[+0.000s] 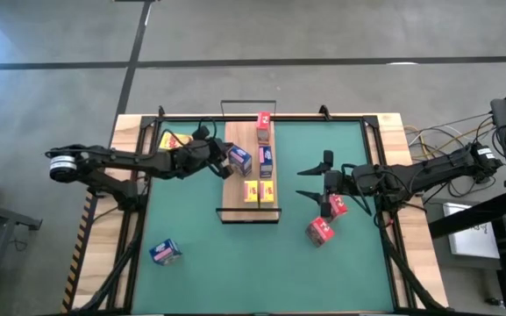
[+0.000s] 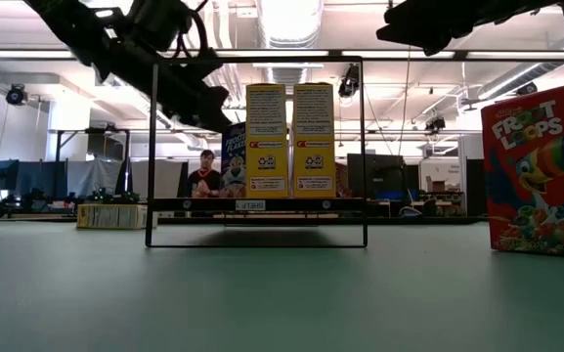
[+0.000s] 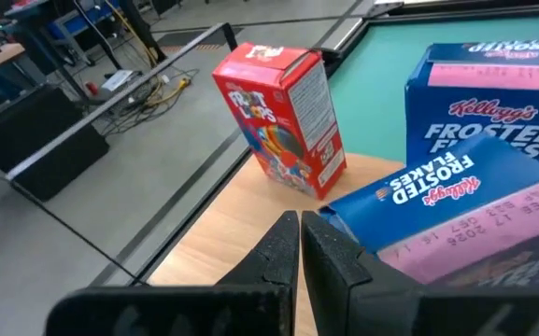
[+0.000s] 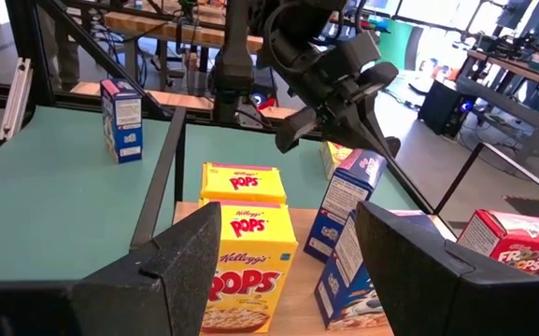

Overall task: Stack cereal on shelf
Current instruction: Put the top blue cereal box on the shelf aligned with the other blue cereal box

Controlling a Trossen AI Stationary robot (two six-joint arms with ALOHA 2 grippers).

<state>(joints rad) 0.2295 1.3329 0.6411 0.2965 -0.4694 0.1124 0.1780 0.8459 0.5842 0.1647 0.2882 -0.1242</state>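
Red, blue and yellow printed cereal boxes — light-wood shelf, black-wired — on a green mat.

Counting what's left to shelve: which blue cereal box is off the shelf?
The blue box alone on the green mat, near the left front corner.

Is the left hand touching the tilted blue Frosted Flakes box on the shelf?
Touching. In the left wrist view, the shut left hand presses against the tilted blue box with no gap. The high view agrees: it meets that box over the shelf.
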